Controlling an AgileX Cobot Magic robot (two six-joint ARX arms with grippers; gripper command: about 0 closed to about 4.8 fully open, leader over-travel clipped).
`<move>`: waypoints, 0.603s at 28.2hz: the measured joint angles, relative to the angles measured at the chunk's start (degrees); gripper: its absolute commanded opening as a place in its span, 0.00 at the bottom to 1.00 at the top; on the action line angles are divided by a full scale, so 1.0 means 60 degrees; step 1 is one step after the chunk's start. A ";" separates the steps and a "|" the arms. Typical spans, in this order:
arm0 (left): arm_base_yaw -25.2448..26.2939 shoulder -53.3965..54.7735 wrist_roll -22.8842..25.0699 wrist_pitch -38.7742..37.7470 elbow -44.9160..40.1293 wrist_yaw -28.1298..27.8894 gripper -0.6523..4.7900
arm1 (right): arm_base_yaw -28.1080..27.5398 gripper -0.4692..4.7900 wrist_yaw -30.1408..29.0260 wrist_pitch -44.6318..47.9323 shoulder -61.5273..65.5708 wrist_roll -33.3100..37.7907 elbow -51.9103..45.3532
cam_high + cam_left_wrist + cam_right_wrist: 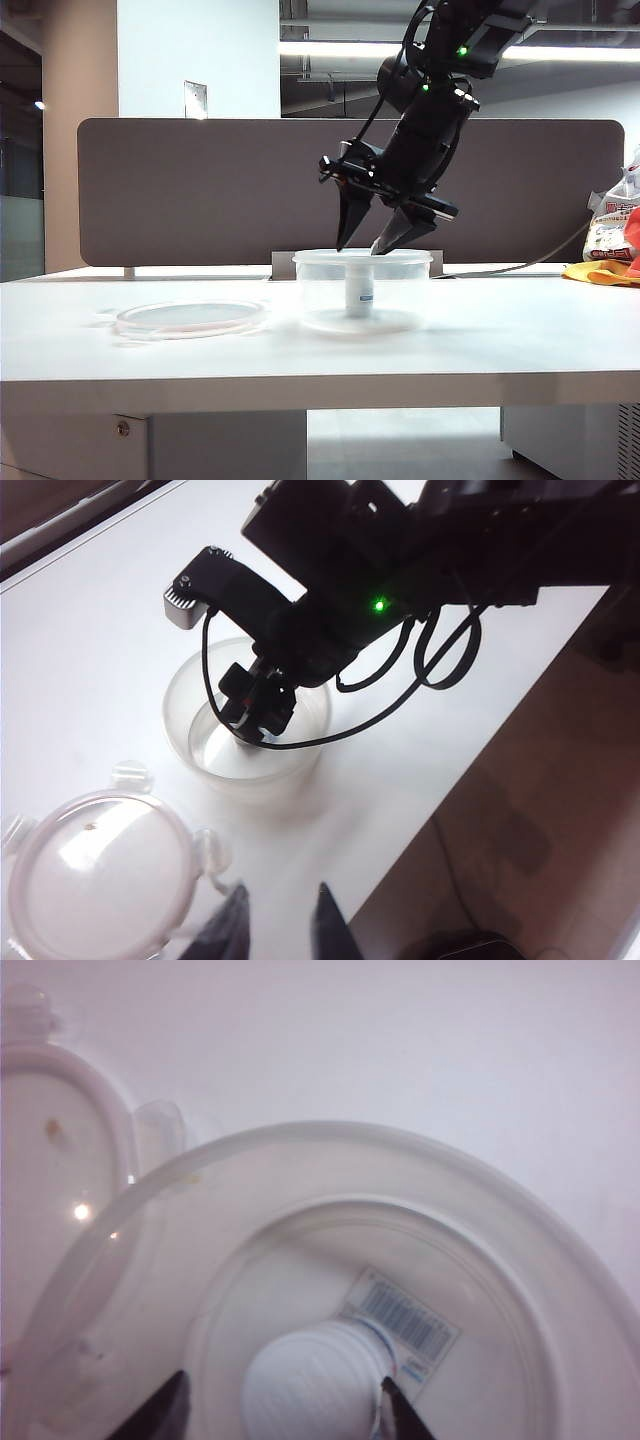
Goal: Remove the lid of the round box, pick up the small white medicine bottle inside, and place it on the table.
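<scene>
While the right gripper [378, 243] hung at the rim of the round box [362, 290], its jaws stood apart, one finger on each side of the small white medicine bottle [315, 1380] and not yet touching it, as far as the right wrist view showed. The bottle stood upright on the box floor, long axis vertical, directly between the fingertips [400, 1415]; its cap lay nearer one finger than the other. Judgement: the coming move turns on this alignment, closing at this height on the cap or neck. The wall of the box ringed the jaws closely, so sideways drift risked striking the rim.

The left gripper [280, 920] hovered well apart from the box, beside the lid [92, 875], jaws slightly parted and empty. The lid lay flat on the table [500, 340], just beside the box. The right arm was clearly the nearer one.
</scene>
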 measured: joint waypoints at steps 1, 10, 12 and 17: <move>0.0000 0.0000 0.0000 -0.0004 0.0000 -0.0004 0.28 | 0.0000 0.59 0.0000 0.0000 0.0029 0.0004 0.0000; 0.0000 0.0000 0.0000 0.0000 0.0000 0.0000 0.28 | 0.0000 0.59 0.0000 0.0004 0.0106 0.0007 0.0000; 0.0000 0.0000 0.0000 0.0000 0.0000 0.0000 0.28 | 0.0000 0.59 0.0004 0.0000 0.0106 0.0007 0.0000; 0.0000 0.0000 0.0000 -0.0004 0.0000 0.0000 0.28 | 0.0004 0.59 0.0004 -0.0004 0.0117 0.0007 0.0000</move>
